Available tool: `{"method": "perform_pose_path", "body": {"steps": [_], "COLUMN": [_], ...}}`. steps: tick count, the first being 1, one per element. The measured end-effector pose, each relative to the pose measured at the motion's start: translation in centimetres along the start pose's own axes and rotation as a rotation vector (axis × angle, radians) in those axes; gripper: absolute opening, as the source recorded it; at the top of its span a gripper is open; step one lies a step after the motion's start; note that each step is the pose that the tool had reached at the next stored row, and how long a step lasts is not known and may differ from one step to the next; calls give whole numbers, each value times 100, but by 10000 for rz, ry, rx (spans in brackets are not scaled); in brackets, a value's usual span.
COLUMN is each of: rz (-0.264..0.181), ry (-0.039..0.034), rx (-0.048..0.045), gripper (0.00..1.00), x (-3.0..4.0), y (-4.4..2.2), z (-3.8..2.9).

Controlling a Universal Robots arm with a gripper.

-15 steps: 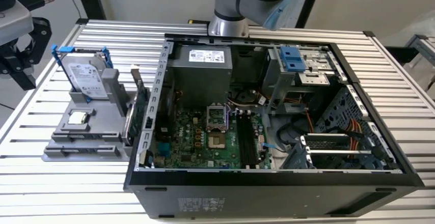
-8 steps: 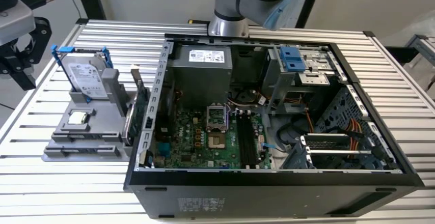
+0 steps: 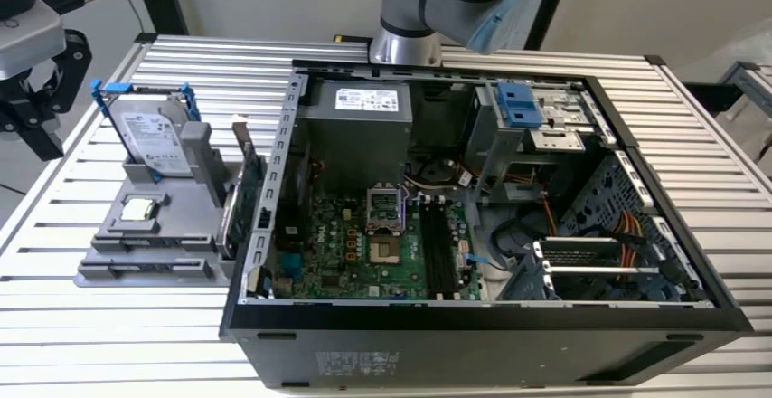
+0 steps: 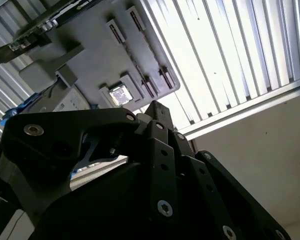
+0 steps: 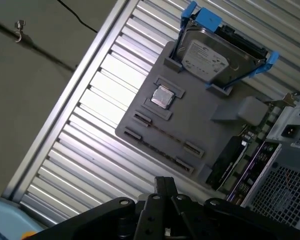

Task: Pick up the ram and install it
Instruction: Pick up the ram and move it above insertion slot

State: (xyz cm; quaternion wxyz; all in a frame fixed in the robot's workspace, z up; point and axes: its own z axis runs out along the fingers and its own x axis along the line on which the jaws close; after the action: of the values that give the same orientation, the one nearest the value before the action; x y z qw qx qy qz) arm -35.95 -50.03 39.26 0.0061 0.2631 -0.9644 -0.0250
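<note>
Ram: on the grey fixture. The black slots (image 3: pixel 437 249) on the motherboard (image 3: pixel 343 253) look empty.

Gripper (image 5: pixel 165 186): fingertips pressed together in the first wrist view. Hangs above the table's (image 3: pixel 121 344) corner at the exterior view's left (image 3: pixel 42 140), well apart from the case (image 3: pixel 483 335). Black links fill the foreground of the second wrist view (image 4: pixel 155 107).

Grey fixture (image 3: pixel 181 235) lies on the table just beside the case. Carries a drive (image 3: pixel 155 140) upright in a blue frame, a square silver chip (image 3: pixel 139 206) in a recess, and pairs of small end clips (image 5: pixel 142 119) with long thin ram sticks between them. Green card (image 3: pixel 248 203) stands on edge between fixture and case.

Labels: white printed label on the drive's face (image 5: pixel 205 57), plainest in the first wrist view. White label on the power supply (image 3: pixel 364 99). Grey label low on the case's outer wall (image 3: pixel 356 362).

View differences: exterior view gives the open case interior, cables and arm base (image 3: pixel 410 18). First wrist view gives fixture, chip (image 5: pixel 163 96) and the case's rear grille (image 5: pixel 285 195). Second wrist view gives the chip (image 4: pixel 121 94) and clips (image 4: pixel 115 31), with the drive largely hidden behind the gripper body.
</note>
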Motion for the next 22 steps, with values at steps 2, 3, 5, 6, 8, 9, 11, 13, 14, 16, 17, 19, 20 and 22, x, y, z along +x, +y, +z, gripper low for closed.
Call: {"method": "perform_pose_path", "body": {"steps": [2,3,5,6,8,9,11,13,14,16,17,19,20,22], "rz": [-77,-116,-194,-235,-317,-358,-440,-526,-571,-660,-706,-797,-838,-914], "ry": [5,6,10,13,17,19,23,28,30,35,37,42,44,47], "rx": [0,0,0,0,0,0,0,0,0,0,-1,-1,-1,-1], "gripper": [0,0,0,0,0,0,0,0,0,0,0,0,0,0], "x": [0,0,0,0,0,0,0,0,0,0,0,0,0,0], "y": [0,0,0,0,0,0,0,0,0,0,-1,-1,-1,0], "z": [0,0,0,0,0,0,0,0,0,0,0,0,0,0]}}
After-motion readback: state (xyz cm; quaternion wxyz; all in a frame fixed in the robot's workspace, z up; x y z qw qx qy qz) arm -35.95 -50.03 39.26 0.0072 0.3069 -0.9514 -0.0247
